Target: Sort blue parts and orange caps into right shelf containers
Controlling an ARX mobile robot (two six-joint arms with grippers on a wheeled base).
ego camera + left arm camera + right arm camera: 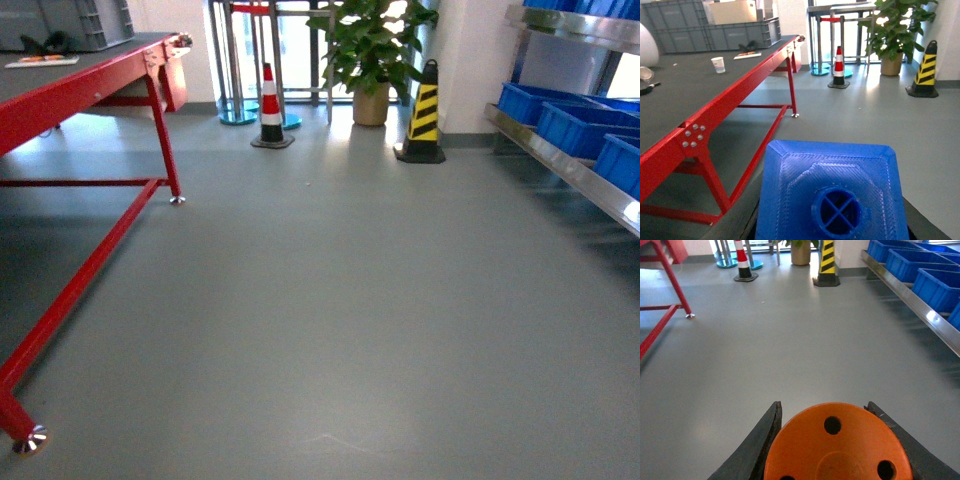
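Between right pincer (832, 450) jaws: orange cap (837, 445), gripped. Left pincer (832, 220) grips blue part (832, 195). Transit step; next, approach containers (940, 287) ahead-right on right shelf (920, 310).

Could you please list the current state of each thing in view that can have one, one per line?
Blue part: held in the left end effector, boss facing the camera.
Orange cap: clamped between the right end effector's fingers, holed top facing the camera.
Containers: open-topped, sitting on the right shelf; contents cannot be seen.
Paper cup: upright on the red-framed table.
Striped cones: standing upright on the floor.
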